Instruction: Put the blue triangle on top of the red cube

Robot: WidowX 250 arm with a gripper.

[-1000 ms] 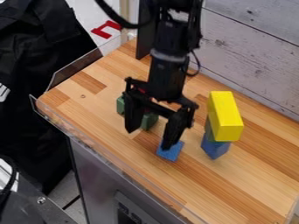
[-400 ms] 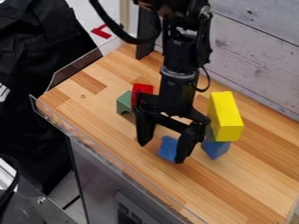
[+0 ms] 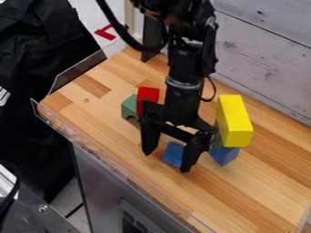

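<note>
The gripper hides one edge of the blue triangle between its fingers, and its body covers part of the red cube and green arch behind it. Above it, the arm is cut off.

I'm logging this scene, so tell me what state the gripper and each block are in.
Gripper: open, low over the table.
Small blue piece: off the red block.
Red block: partly hidden.
Green block: partly hidden.
Yellow block: stacked.
Larger blue block: beneath yellow.
</note>
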